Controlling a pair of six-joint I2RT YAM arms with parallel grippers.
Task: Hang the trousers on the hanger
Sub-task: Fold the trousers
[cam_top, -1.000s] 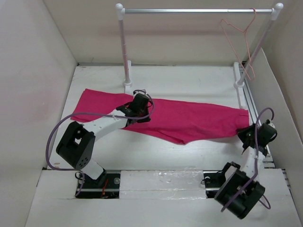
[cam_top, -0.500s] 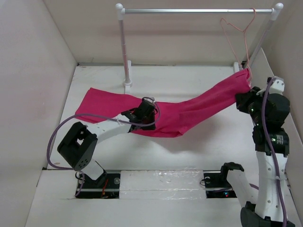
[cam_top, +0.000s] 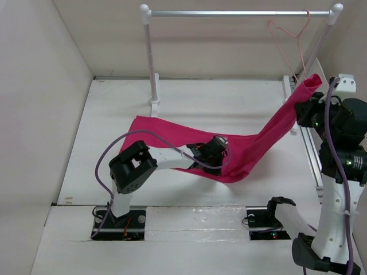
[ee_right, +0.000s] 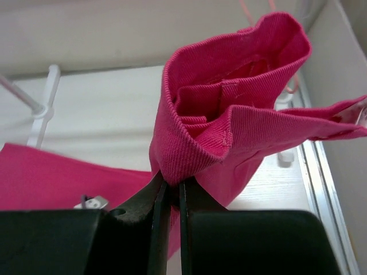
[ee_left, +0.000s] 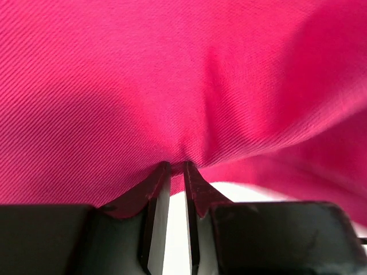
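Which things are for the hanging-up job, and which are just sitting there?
For the job: trousers, hanger, left gripper and right gripper, both pinching the trousers.
Just there: silver rail, white table.

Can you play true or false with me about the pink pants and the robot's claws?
1. The bright magenta-pink cloth trousers are draped over the thin pale pink wire hanger. False: they are not on it; the claws hold them.
2. The right claw pinches a bunched end of the trousers. True.
3. The left claw is open and holds nothing. False: it is shut on the cloth.
4. The hanger hangs near the right end of the silver rail. True.
5. The trousers lie flat on the white table. False: their right end is lifted high.
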